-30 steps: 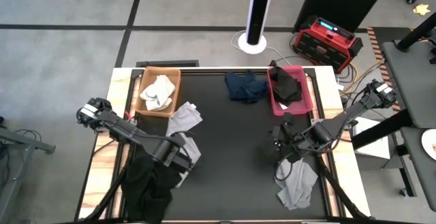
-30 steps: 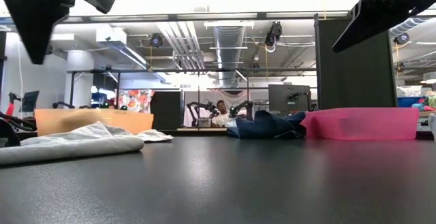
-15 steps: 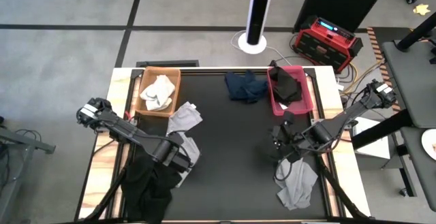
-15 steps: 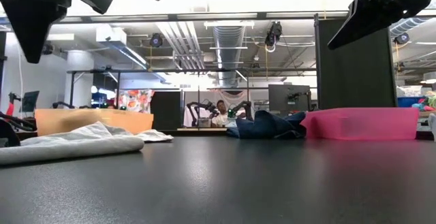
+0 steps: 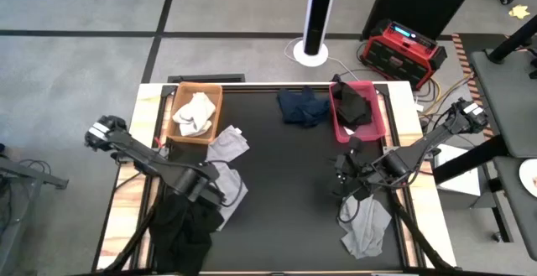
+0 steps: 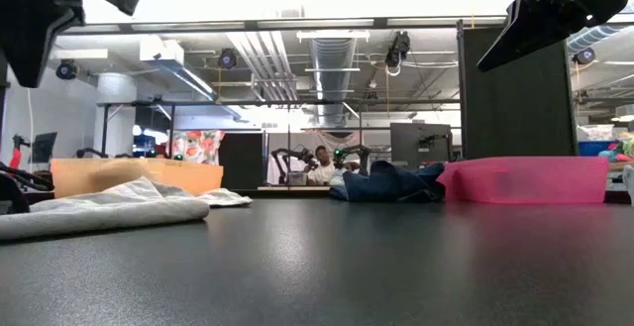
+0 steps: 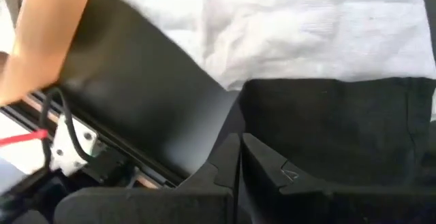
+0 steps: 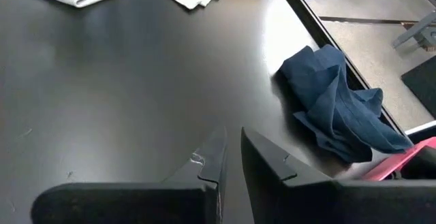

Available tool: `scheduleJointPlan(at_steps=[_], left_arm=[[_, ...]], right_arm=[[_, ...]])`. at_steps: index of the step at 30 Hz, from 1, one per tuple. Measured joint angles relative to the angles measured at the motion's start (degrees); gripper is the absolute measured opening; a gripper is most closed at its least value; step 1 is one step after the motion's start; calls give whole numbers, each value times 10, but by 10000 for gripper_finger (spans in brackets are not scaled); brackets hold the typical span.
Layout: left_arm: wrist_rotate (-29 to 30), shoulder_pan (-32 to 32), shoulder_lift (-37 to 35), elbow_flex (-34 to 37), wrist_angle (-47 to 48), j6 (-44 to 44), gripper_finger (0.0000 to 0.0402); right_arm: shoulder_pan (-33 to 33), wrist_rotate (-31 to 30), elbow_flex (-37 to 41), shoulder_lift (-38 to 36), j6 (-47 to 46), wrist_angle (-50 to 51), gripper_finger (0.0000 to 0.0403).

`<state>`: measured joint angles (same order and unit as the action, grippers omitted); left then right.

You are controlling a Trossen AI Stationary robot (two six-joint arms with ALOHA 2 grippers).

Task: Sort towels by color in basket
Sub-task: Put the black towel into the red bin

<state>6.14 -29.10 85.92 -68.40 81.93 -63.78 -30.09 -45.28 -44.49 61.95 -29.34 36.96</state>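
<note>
I log the bench (image 5: 285, 184) with its black top, and I place every item against the pink basket (image 5: 373, 125) at its far right edge.

- Pink basket: holds a black towel (image 5: 352, 106), bunched inside it.
- Navy towel (image 5: 302, 106): crumpled on the bench just beside the pink basket, on its left; it also shows in the right wrist view (image 8: 340, 112) and the low view (image 6: 386, 182).
- Orange basket (image 5: 214, 100): along the same far edge, well apart from the pink basket, toward the left; a white towel (image 5: 193, 113) lies in it.
- Light grey towel (image 5: 228, 147): flat on the bench just in front of the orange basket, well left of the pink basket.
- Second grey towel (image 5: 226, 188): nearer me than the first and under the left arm.
- Black towel at the near left (image 5: 185, 230): draped at the near edge of the bench, diagonally opposite the pink basket.
- Grey towel at the near right (image 5: 367, 226): on the bench in front of the pink basket, near my side.
- Left tool (image 7: 240, 157): fingers together, nothing visibly between them, above black cloth and grey cloth, far from the pink basket.
- Right tool (image 8: 231, 149): fingers nearly together with only a thin slit and nothing in it, over bare bench in front of the pink basket, between it and the near-right grey towel.
</note>
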Motion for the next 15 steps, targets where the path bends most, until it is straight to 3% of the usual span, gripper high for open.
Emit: scheduleJointPlan(at_steps=[8, 15], left_arm=[[3, 0, -91, 72, -79, -164, 0], [-24, -1, -69, 66, -90, -181, 3]], right_arm=[[0, 0, 0, 0, 7, 0, 36], [1, -3, 0, 0, 9, 0, 36]])
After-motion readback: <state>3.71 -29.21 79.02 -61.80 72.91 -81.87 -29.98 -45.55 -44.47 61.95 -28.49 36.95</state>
